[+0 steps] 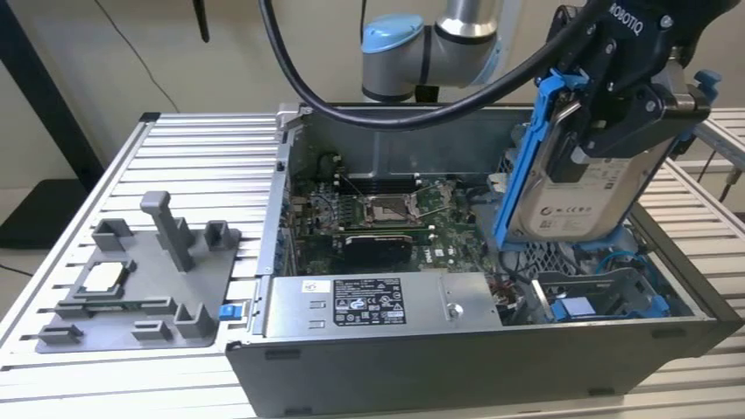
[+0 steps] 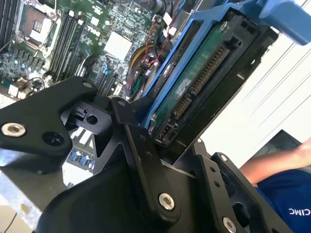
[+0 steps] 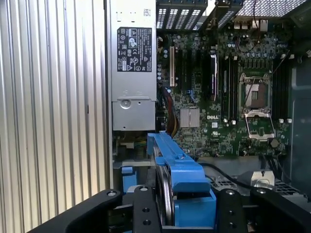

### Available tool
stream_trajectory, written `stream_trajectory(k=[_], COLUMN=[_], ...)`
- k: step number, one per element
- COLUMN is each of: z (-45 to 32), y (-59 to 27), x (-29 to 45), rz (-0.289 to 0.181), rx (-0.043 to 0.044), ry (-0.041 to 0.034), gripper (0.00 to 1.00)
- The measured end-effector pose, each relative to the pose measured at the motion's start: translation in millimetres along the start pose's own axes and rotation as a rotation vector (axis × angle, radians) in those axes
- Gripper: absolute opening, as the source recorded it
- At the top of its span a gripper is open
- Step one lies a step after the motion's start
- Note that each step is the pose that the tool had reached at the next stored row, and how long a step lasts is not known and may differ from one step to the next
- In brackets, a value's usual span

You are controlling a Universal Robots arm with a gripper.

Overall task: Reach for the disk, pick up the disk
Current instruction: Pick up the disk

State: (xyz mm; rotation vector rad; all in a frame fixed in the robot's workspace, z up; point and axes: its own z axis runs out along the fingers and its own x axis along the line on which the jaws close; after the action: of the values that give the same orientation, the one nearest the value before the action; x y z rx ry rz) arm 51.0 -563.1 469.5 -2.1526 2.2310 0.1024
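Observation:
The disk [image 1: 568, 202] is a silver-grey drive with a white label and a blue frame. It hangs upright above the drive bay at the exterior view's right end of the open computer case. My black gripper [image 1: 596, 140] is shut on it from above, one finger on each flat side. In the second wrist view the disk [image 2: 194, 82] shows its green circuit board and connector between the fingers [image 2: 143, 160]. In the first wrist view the disk's blue frame edge [image 3: 177, 177] sits between the gripper [image 3: 182, 213] fingers.
Below lies the open computer case [image 1: 466, 371] with its motherboard [image 1: 385, 218] and power supply [image 1: 372, 301]. A blue bracket [image 1: 577, 310] sits in the drive bay. A grey fixture tray [image 1: 140, 288] with a small chip [image 1: 105, 275] rests on the slatted table [image 1: 198, 148]. A person's arm [image 2: 286, 184] is nearby.

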Motion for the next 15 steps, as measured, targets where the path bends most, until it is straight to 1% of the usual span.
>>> stream_trajectory(k=[5,8,15], z=[0.6,1.1,1.7], y=[-7.1,-12.7,-26.9], x=[1.3,3.5,14.6], rz=[0.0,0.0,0.0], rx=[0.0,0.0,-0.0003], ry=[0.0,0.0,0.0], gripper=[0.0,0.0,0.0])
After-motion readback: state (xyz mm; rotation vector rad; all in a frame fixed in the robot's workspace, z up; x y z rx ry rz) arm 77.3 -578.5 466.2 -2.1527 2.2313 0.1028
